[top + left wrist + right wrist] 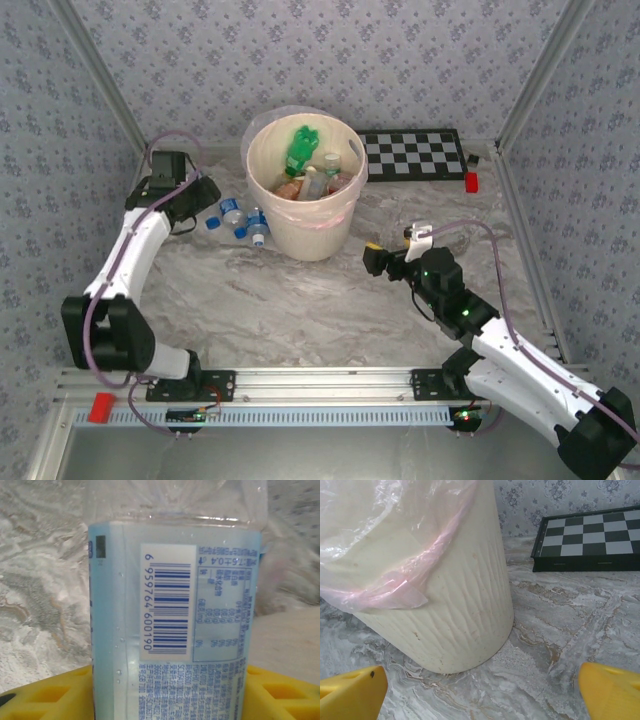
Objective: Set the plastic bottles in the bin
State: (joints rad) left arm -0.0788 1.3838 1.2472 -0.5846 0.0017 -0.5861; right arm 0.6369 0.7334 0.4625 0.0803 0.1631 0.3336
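A clear bottle (170, 610) with a pale blue label is clamped between the yellow fingers (45, 695) of the left claw (167, 700). The claw is closed roughly halfway, with a finger pressed to each side of the label. In the left wrist view the bottle's long axis runs from the bottom of the picture to the top, crosswise to the line between the fingers. Bare ribbed plastic is seen at the upper end, and which end carries the cap cannot be told. The barcode is turned toward the camera.

From above, this claw is seen well above the table (300, 300), just left of the bin (330, 235), where blue-capped bottles (257, 228) lie on their sides near its wall.

The bin is stood upright at the far middle of the table, with a thin liner (395, 585) folded over its rim. Inside, a green bottle (300, 150) is lodged with its long axis running near to far, beside an orange-brown bottle (290, 187) and some clear ones.

The right claw (480, 700) is spread to its widest and nothing is held in it. It is aimed at the bin's near right side, apart from the wall. A checkerboard (415, 155) is laid flat to the far right of the bin.
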